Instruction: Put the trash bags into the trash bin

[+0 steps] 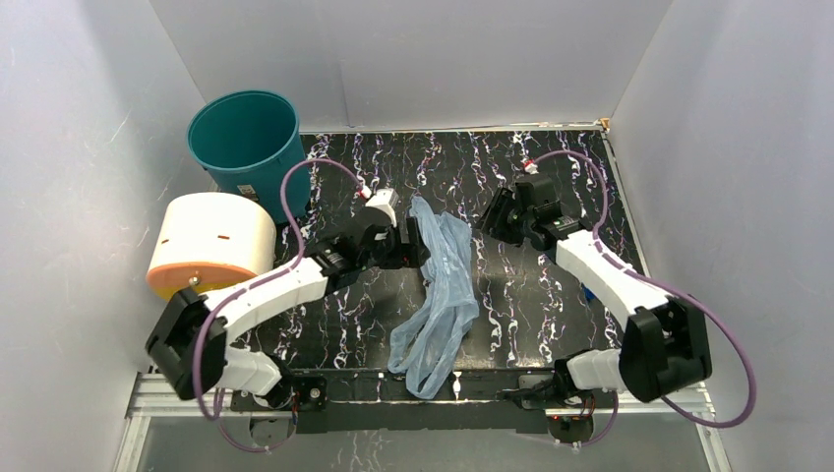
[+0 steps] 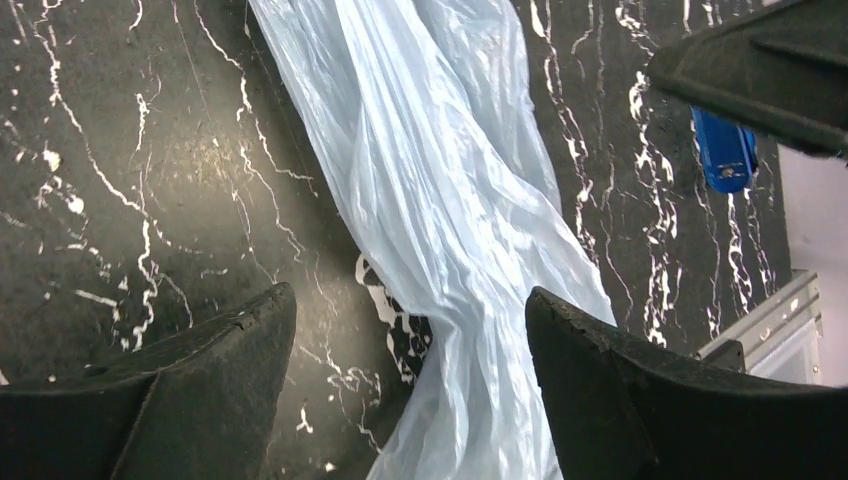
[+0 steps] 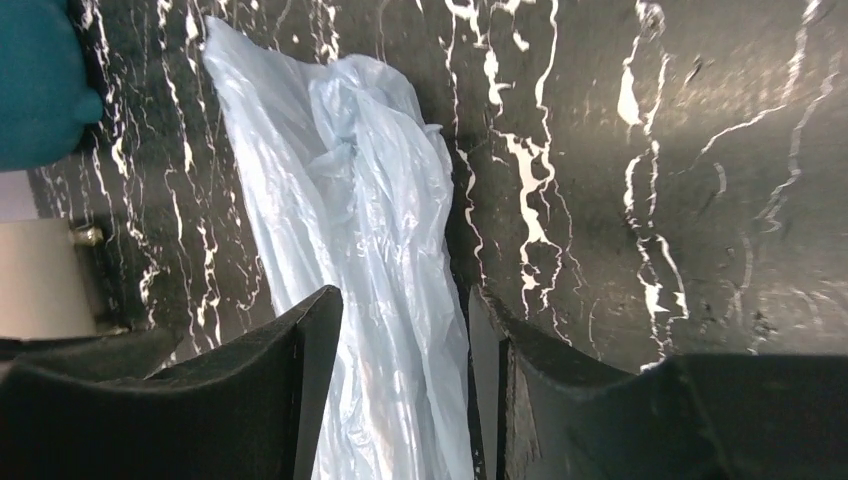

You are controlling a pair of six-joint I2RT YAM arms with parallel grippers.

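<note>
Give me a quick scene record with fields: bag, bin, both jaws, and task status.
bag: light-blue, crumpled, lying on the table
bin: teal, upright, far left corner
left jaws: open, over the bag
right jaws: open, clear of the bag
status: bag not yet in bin

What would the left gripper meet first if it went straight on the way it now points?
Most likely the trash bag, lying on the table straight ahead of the left gripper, whose jaws stand open.
</note>
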